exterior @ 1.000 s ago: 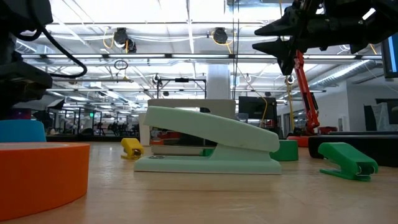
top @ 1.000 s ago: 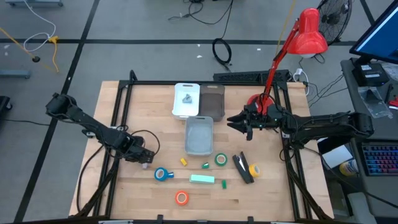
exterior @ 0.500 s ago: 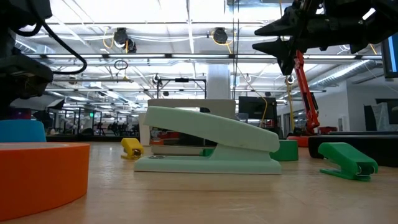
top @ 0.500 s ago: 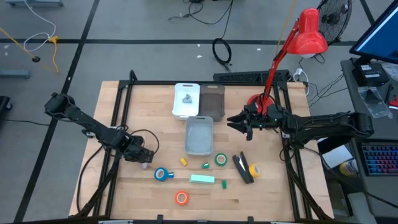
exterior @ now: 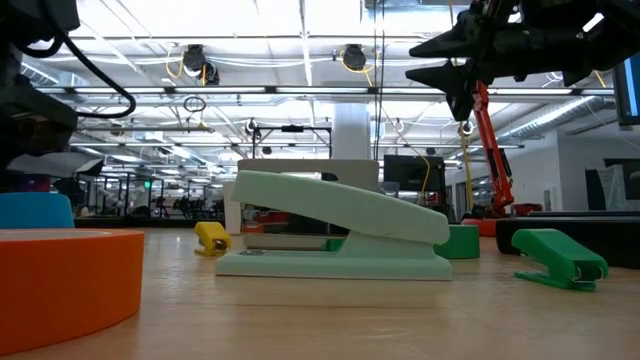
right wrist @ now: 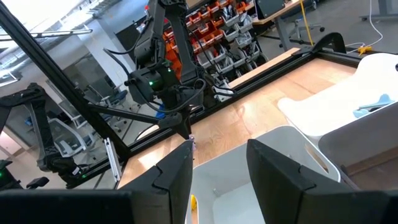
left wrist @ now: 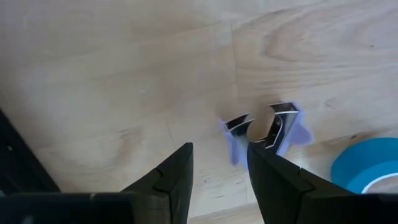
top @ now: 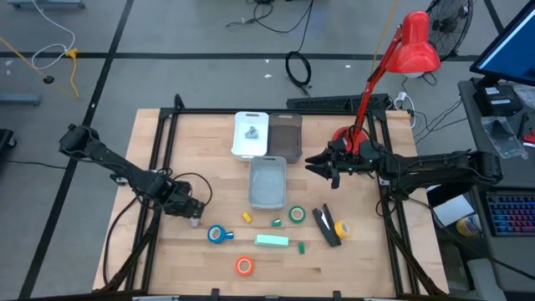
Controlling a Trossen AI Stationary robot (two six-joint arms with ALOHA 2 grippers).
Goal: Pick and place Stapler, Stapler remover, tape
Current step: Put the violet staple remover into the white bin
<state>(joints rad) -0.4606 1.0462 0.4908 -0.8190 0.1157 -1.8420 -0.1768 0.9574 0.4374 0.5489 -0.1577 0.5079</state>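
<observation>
A purple stapler remover [left wrist: 264,127] with metal claws lies on the wood just past my open left gripper [left wrist: 221,149], which hovers above it near the table's left side [top: 191,213]. The blue tape [top: 221,234] lies beside it, toward the near edge. The orange tape [top: 244,266], green tape [top: 297,215] and yellow-orange tape [top: 341,227] rest flat on the table. A mint stapler [top: 272,241] and a black stapler [top: 326,226] lie between them. My right gripper [top: 311,165] waits open in the air, to the right of the grey bin.
A white bin [top: 251,134] holding a grey object, a dark bin [top: 285,136] and a grey bin [top: 267,182] stand mid-table. Small yellow [top: 247,217] and green [top: 275,222] bits lie near the tapes. A red lamp [top: 414,46] stands at the far right corner.
My left gripper has crept slightly toward the table's left edge above the stapler remover. Nothing on the table has moved.
</observation>
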